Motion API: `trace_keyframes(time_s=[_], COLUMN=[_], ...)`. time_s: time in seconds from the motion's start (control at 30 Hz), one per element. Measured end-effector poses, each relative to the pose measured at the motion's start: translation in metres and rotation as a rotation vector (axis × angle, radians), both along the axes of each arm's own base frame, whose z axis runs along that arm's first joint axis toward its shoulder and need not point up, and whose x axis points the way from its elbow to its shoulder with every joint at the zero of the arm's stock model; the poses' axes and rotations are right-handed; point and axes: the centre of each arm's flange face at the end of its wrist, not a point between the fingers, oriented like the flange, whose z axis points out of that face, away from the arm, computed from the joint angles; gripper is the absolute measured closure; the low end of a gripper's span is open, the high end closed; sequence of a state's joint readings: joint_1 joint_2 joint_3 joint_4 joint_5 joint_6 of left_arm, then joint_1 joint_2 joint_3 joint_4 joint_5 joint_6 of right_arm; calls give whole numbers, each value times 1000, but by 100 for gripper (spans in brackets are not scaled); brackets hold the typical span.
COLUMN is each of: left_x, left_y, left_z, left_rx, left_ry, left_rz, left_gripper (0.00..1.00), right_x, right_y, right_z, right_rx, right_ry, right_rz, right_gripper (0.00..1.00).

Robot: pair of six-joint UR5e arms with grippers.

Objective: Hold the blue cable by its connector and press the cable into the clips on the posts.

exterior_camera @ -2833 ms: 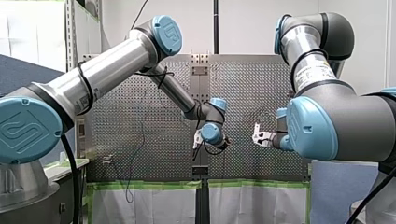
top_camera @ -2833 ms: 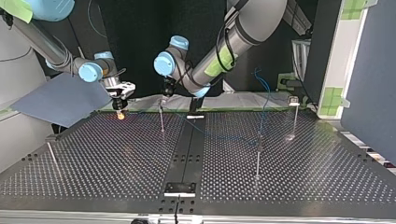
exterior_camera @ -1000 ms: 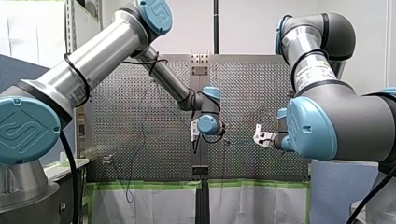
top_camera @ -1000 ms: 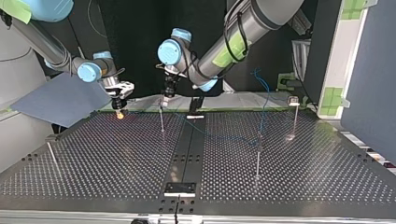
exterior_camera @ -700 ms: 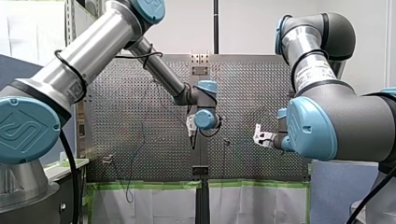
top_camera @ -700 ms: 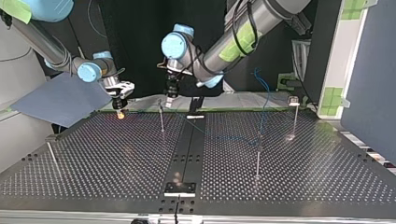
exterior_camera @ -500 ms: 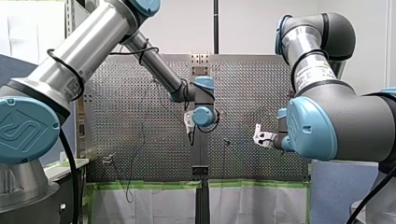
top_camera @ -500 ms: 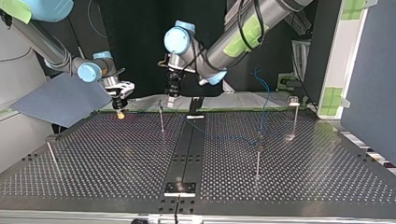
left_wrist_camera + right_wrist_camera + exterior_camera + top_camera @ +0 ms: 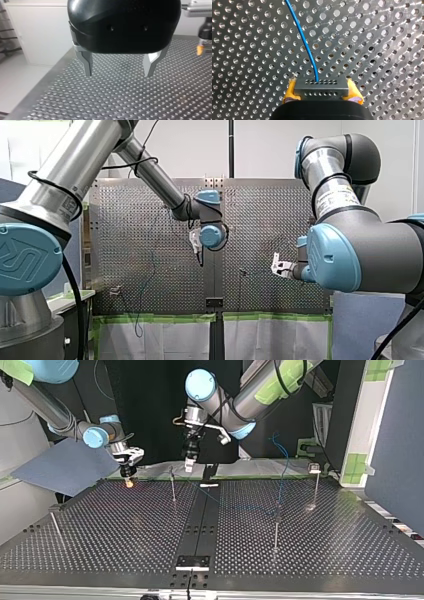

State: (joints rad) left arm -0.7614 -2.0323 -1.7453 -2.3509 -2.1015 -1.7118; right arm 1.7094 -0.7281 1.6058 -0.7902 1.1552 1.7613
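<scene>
Between my right gripper's point(image 9: 321, 93) yellow pads point(image 9: 290, 90): connector point(image 9: 321, 87), clamped at both ends; blue cable point(image 9: 304, 42) exits the connector's far face. My left gripper point(image 9: 119, 67), away from the connector, fingers point(image 9: 87, 62) spread.

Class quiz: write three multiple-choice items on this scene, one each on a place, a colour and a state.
1. The connector is: A) clipped on a post; B) held by my right gripper; C) lying on the table.
2. The cable is: A) red; B) blue; C) green.
3. My left gripper is: A) shut on the cable; B) shut, empty; C) open, empty.
Answers: 1 B, yellow pads clamp it; 2 B, a blue strand leaves the connector; 3 C, its metal fingers stand apart, empty.
</scene>
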Motion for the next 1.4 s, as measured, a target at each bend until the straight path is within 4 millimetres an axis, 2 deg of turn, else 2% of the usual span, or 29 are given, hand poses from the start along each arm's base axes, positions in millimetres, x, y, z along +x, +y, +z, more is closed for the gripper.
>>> trace_keyframes(time_s=[0.37,0.8,1.0,1.27,1.4], left_x=[-25,-63,-81,-102,-114], left_y=[21,56,73,94,105], left_z=[27,53,56,60,61], left_rx=[-78,-143,-141,-166,-167], left_ry=[-69,-126,-112,-112,-111], left_rz=[13,24,34,33,32], left_gripper=[0,0,0,0,0], right_x=[-2,-23,-28,-33,-34], right_y=[-1,-3,-4,-5,-5], right_z=[0,1,20,60,74], right_rx=[1,27,9,-42,-58], right_ry=[7,96,101,100,105], right_rz=[-8,-111,-133,-155,-159], right_gripper=[100,100,100,100,100])
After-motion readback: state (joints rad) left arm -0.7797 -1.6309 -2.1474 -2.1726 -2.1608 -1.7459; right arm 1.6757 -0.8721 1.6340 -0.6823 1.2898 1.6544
